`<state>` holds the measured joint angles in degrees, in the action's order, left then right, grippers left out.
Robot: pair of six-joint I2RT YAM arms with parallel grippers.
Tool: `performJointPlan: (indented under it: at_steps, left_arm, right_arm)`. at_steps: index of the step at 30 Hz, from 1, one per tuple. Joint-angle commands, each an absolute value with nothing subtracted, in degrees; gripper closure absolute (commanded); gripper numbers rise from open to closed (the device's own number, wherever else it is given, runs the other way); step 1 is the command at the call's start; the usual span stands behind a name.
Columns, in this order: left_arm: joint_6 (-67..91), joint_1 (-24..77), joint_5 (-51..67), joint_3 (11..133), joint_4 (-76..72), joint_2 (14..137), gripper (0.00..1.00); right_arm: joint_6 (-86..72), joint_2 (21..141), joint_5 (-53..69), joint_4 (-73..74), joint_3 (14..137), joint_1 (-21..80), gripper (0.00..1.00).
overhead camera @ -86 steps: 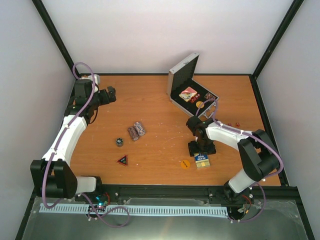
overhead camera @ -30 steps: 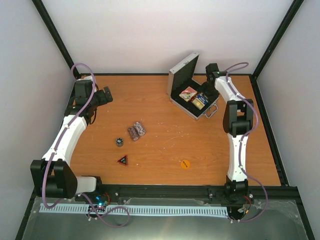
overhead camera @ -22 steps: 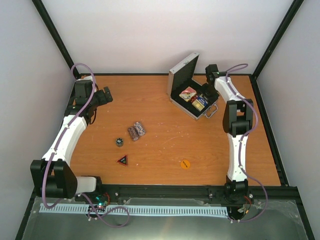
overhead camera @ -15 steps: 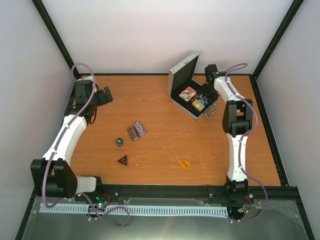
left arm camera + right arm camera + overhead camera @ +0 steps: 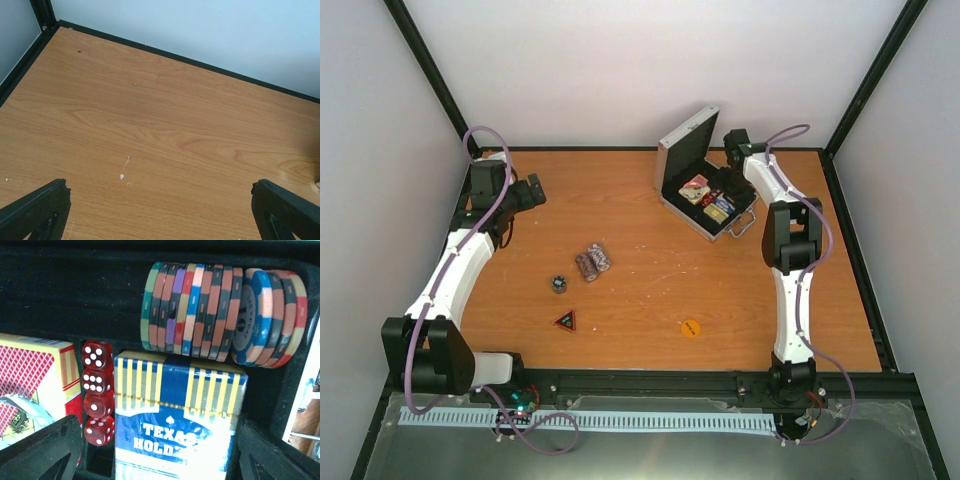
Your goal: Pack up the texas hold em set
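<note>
**Deck in the case; loose pieces wait on the desk.**

Nearest us on the wooden desk (image 5: 650, 290) lie the flat orange disc (image 5: 691, 328) and the dark red-edged triangle (image 5: 565, 320). Beyond them are a small dark chip stack (image 5: 559, 284) and the striped chip stacks (image 5: 593, 261) on their sides. Farther off, the left fingers (image 5: 35, 210) hang spread wide over bare wood. In the open small square silver metal case (image 5: 684, 142), the right fingers (image 5: 45, 450) stand spread either side of the blue-yellow card deck (image 5: 180, 415). The deck seems to lie free beside the tiny red dice (image 5: 96, 390). We judge the next move calls for closing on the red dice in the case.
</note>
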<state>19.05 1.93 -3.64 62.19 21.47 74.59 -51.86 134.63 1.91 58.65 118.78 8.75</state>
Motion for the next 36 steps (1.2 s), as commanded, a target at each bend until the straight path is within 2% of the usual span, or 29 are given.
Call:
performJointPlan:
  at_steps: [1, 5, 13, 17, 23, 32, 36]
  left_arm:
    - [19.8, 1.9, -3.8, 63.3, 21.6, 74.6, 0.00]
    - [19.9, 1.9, -4.0, 63.2, 21.7, 74.5, 0.00]
    - [20.2, 1.9, -3.7, 63.1, 21.7, 74.7, 0.00]
    - [20.5, 2.0, -3.7, 63.0, 21.8, 74.5, 0.00]
    - [21.3, 1.9, -7.3, 62.4, 22.7, 72.6, 0.00]
    - [20.9, 2.0, -6.8, 60.7, 23.0, 72.0, 0.00]
    - [20.2, 1.9, -6.3, 60.2, 22.8, 72.0, 0.00]
  right_arm:
    - [-50.5, 131.2, -2.2, 62.1, 121.3, 9.0, 0.13]
    - [-46.4, 128.9, -4.8, 60.3, 121.1, 9.0, 0.14]
    - [-37.2, 129.1, -0.4, 56.1, 119.5, 9.0, 0.43]
    - [-38.0, 128.8, 2.5, 54.1, 116.4, 9.0, 0.54]
    - [-34.4, 120.7, -4.0, 49.7, 109.2, 8.9, 0.50]
    - [-25.5, 98.8, -4.2, 44.4, 75.2, 1.8, 0.50]
    - [-21.8, 94.9, -6.0, 44.7, 68.4, -1.6, 0.51]
